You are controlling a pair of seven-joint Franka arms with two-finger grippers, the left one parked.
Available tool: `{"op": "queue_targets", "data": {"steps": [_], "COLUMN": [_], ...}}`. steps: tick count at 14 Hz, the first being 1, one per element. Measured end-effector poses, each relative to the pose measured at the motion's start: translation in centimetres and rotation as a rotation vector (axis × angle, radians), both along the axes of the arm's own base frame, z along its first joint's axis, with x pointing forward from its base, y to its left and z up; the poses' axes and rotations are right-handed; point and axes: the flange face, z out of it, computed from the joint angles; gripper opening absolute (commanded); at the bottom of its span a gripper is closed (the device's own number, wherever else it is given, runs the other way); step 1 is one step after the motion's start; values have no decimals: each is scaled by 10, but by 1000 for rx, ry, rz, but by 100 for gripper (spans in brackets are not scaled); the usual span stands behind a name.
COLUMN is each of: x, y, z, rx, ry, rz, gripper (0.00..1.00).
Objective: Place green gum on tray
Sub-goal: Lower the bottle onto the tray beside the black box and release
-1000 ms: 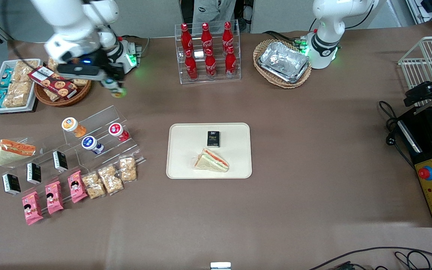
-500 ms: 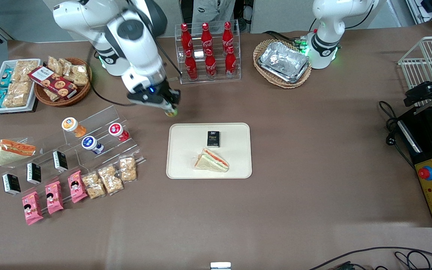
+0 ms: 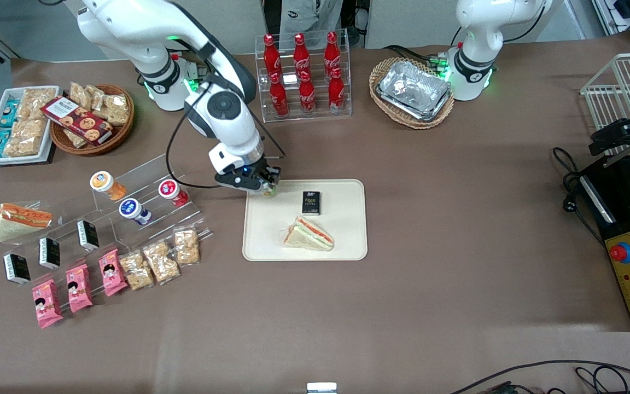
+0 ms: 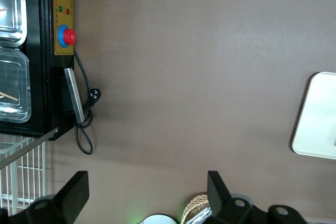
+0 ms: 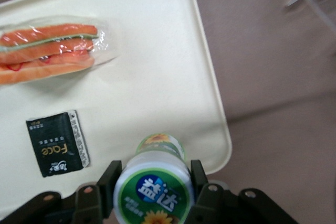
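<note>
The right arm's pincer (image 3: pixel 264 187) is clamped on the green gum (image 5: pixel 153 188), a small bottle with a green-rimmed white lid, its fingers (image 5: pixel 111 178) pressing either side of the cap. In the front view, pincer and bottle hang over the upper left corner of the cream-beige tray (image 3: pixel 271 241), at the middle of the frame; whether the bottle touches the tray cannot be told. On the tray, a black packet (image 3: pixel 310 202) printed "Face" lies just beside the pincer, and a wrapped triangular sandwich (image 3: pixel 308 233) lies nearer the front camera. Toward the working arm's end of the brown counter (image 3: pixel 457 230), at the frame's left, a clear acrylic rack (image 3: pixel 145 180) holds the orange-lidded (image 3: pixel 102 181), blue-lidded (image 3: pixel 130 208) and red-lidded (image 3: pixel 168 189) gum bottles.
</note>
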Motion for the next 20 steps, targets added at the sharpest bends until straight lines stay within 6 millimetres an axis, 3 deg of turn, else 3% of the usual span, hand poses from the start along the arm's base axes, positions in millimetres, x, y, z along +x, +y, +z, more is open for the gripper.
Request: {"op": "queue_targets", "data": {"steps": [5, 6, 7, 9, 13, 15, 17, 20], "x": [2, 4, 6, 10, 20, 29, 40, 50], "y": [2, 1, -2, -3, -12, -14, -19, -46], "z": [-38, -43, -47, -48, -48, -38, -11, 62], "rx": [32, 35, 38, 45, 41, 45, 15, -92], "ry": [34, 35, 34, 28, 20, -4, -29, -36], "rz": [-3, -6, -10, -17, -39, -45, -45, -15], "gripper": [18, 23, 35, 100, 100, 100, 100, 100]}}
